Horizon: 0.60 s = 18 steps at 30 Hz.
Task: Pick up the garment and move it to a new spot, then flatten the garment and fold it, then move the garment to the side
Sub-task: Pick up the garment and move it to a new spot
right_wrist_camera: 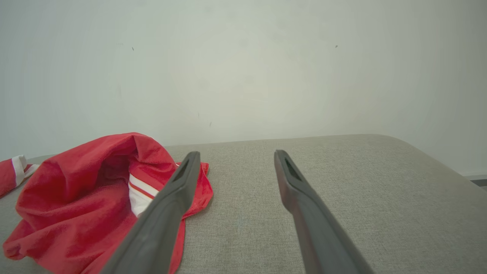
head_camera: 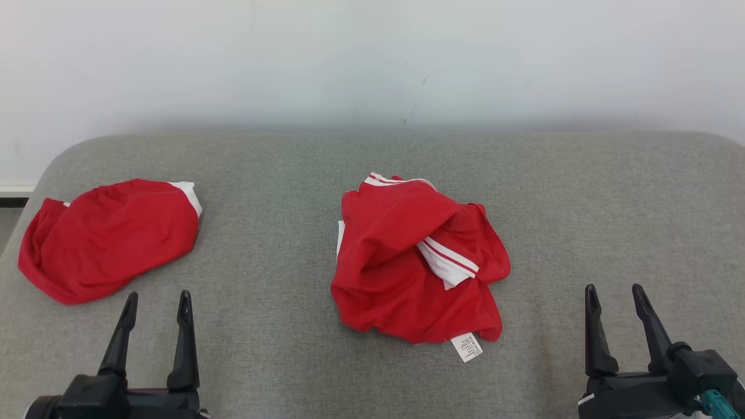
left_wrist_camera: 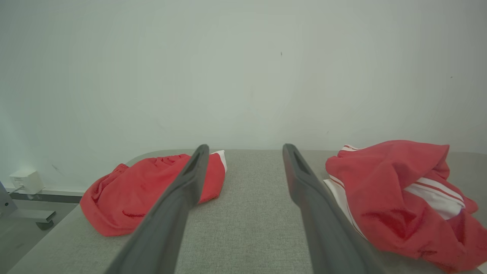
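The crumpled red garment (head_camera: 416, 262) is seen on the worktop (head_camera: 582, 203). The left gripper (head_camera: 159, 294) and right gripper (head_camera: 614, 287) are held either side of it, jaws apart.

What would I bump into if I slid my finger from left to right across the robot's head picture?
red bundle → crumpled red-and-white garment → right hand, open
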Tool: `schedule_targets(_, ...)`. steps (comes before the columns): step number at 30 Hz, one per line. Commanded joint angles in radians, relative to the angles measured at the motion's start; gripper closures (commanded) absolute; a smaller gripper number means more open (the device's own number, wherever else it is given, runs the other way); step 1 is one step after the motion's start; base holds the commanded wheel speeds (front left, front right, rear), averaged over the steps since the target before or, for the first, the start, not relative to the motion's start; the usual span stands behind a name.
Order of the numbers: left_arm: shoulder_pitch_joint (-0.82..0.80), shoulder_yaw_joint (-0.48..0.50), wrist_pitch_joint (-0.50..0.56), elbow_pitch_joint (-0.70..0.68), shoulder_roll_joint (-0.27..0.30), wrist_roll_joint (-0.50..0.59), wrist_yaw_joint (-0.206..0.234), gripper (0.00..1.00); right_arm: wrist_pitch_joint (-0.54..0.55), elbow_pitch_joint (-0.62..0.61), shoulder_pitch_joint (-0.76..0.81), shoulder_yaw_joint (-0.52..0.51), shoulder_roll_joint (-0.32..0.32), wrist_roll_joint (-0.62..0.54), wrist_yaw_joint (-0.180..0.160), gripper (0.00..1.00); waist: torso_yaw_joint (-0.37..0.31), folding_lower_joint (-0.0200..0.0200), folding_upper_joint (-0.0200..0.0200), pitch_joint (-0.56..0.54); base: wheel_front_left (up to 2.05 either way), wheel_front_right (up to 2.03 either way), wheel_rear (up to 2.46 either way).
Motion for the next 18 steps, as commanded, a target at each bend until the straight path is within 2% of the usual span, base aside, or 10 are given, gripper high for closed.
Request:
schedule_targets(1, 0.014, 0.005, -0.003, -0.005, -0.008, 0.011, -0.006, 0.00, -0.001, 0.001, 0.007, -0.001, 0.000, 0.000, -0.002, 0.00, 0.006, 0.0001, 0.0000, -0.003, 0.00, 0.00, 0.00)
schedule_targets(12, 0.052, 0.062, -0.003, -0.013, -0.080, 0.057, -0.070, 0.00, -0.001, 0.018, 0.011, 0.009, 0.000, 0.016, -0.002, 0.00, 0.014, 0.0001, 0.0000, -0.004, 0.00, 0.00, 0.00)
schedule_targets(18, 0.062, 0.089, -0.003, -0.008, -0.103, 0.082, -0.091, 0.00, -0.001, 0.023, 0.011, 0.013, 0.000, 0.020, -0.002, 0.00, 0.009, 0.0001, 0.0000, 0.000, 0.00, 0.00, 0.00)
